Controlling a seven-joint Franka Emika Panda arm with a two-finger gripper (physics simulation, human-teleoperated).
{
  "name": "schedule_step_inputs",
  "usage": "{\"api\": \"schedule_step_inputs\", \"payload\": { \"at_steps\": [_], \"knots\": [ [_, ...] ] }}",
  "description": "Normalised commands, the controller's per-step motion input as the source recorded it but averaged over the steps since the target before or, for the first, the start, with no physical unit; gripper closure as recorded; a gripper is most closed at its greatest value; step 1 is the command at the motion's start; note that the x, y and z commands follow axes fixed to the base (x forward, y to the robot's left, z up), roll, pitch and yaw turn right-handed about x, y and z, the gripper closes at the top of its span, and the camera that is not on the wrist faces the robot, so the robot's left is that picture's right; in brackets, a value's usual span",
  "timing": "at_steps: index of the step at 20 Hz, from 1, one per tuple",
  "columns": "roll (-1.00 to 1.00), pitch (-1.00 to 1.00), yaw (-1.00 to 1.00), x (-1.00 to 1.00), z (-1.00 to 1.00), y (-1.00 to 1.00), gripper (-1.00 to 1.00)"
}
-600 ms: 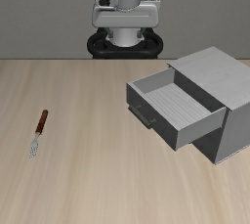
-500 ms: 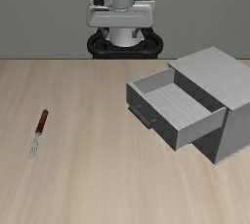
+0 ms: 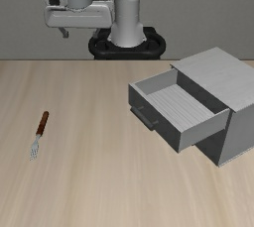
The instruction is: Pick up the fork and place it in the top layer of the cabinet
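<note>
Barely started: the fork [image 3: 40,136] lies on the table [image 3: 99,186] at about 8 o'clock, well apart from the gripper [image 3: 63,30], which hangs high at 11 o'clock; can't tell if it is spread or pressed together. The cabinet [image 3: 216,77] sits at 3 o'clock with its top drawer [image 3: 184,109] pulled out. Reach, grasp, carry and drop-in all look left to do.

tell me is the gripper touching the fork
Apart. In the exterior view the gripper hangs high in the air, while the fork lies on the table well away from it.
</note>
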Motion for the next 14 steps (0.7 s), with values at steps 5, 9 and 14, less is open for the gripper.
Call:
{"api": "schedule_step_inputs", "payload": {
  "at_steps": [5, 9, 14],
  "knots": [
    [0.0, 0.0, 0.0, 0.0, 0.0, -1.0, -1.0],
    [0.0, 0.0, 0.0, 0.0, 0.0, -1.0, -1.0],
    [0.0, 0.0, 0.0, 0.6, 0.0, -0.4, -1.0]
  ]
}}
